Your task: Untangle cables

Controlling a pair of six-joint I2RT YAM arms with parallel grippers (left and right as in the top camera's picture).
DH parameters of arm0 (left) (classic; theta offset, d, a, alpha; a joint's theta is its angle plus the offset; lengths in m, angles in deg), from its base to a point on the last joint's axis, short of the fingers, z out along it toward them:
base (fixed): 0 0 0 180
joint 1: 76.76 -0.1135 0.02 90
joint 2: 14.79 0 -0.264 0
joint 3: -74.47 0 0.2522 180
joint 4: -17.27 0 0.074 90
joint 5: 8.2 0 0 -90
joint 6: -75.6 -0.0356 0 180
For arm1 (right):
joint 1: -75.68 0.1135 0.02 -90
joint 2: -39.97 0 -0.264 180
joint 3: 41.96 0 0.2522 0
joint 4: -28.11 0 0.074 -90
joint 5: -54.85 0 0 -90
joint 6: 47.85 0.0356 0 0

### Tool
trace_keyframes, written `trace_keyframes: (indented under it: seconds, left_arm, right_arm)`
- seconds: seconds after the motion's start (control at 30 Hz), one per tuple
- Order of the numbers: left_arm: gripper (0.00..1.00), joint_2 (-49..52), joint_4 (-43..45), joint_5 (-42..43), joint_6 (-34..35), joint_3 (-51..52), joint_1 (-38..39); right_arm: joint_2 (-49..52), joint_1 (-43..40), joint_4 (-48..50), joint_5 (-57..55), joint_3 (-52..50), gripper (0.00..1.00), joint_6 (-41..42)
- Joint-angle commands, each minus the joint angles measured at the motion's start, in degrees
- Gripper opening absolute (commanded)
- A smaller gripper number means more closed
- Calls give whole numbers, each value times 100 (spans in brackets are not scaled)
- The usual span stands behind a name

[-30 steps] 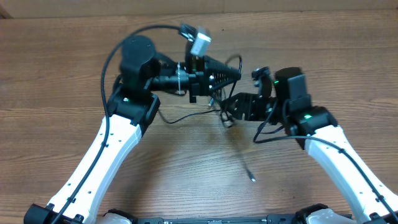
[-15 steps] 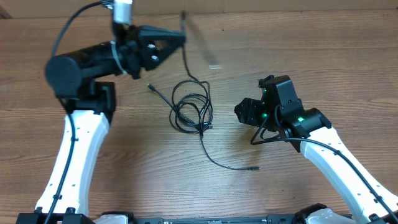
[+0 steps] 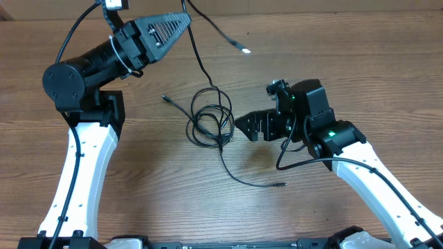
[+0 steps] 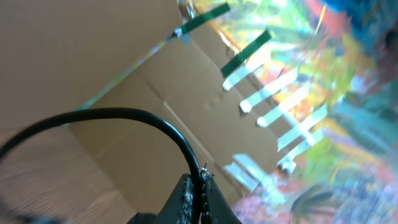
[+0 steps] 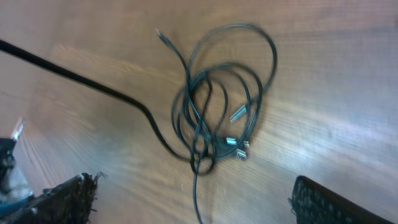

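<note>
**Q:** What has changed over the last second?

**A:** Both arms were bunched over the tangle. The left gripper (image 3: 185, 17) has since swung up and away to the far left, clamped on one black cable (image 3: 201, 66). That cable hangs in a loose curve from its tips down to the cable coil (image 3: 211, 117) on the wooden table (image 3: 360, 62). The right gripper (image 3: 243, 124) has let go and stands fully spread, just right of the coil, holding nothing.

**Q:** Effect on the task?

**A:** Judged partial. One cable is lifted out, but its lower part still joins the loops, and nothing pins the coil.

**Q:** What cannot be confirmed?

**A:**
- The cable count, and whether the loops are knotted or merely overlaid.
- The right wrist view shows small plugs (image 5: 236, 146) clustered at the coil's lower edge, blurred.
- An airborne plug end (image 3: 242, 48) is smeared by motion.
- The left wrist view shows only the cable leaving the closed fingertips (image 4: 188, 200) against cardboard (image 4: 93, 56). The coil is outside that frame.
</note>
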Motion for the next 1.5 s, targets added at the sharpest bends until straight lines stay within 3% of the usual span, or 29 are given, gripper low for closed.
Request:
trace_keyframes:
  seconds: [0.0,0.4,0.57,0.73,0.8,0.97,1.23,1.47]
  left_arm:
    - [4,-57,72,-634,466,-87,-7]
    - [4,-57,72,-1152,634,-175,-7]
    - [4,-61,120,-1154,815,-234,-7]
    - [4,-66,280,-1158,903,-236,-151]
    - [4,-63,271,-1021,793,-236,-254]
    - [4,-63,-400,-446,-251,-236,-485]
    - [4,-55,-3604,-420,-2752,-236,-461]
    - [4,-55,-5058,-546,-4409,-236,-291]
  right_arm:
    - [203,168,291,229,35,100,-289]
    - [1482,1187,1434,605,35,98,-291]
    - [1818,1327,2090,-529,35,73,-282]
    - [1965,1290,2293,-807,39,15,-286]
    - [1891,1178,2277,-966,74,4,-289]
    - [1226,595,1580,-946,592,4,-291]
    - [11,-352,-181,-369,2437,4,-603]
    - [-442,-708,-544,-24,3163,4,-719]
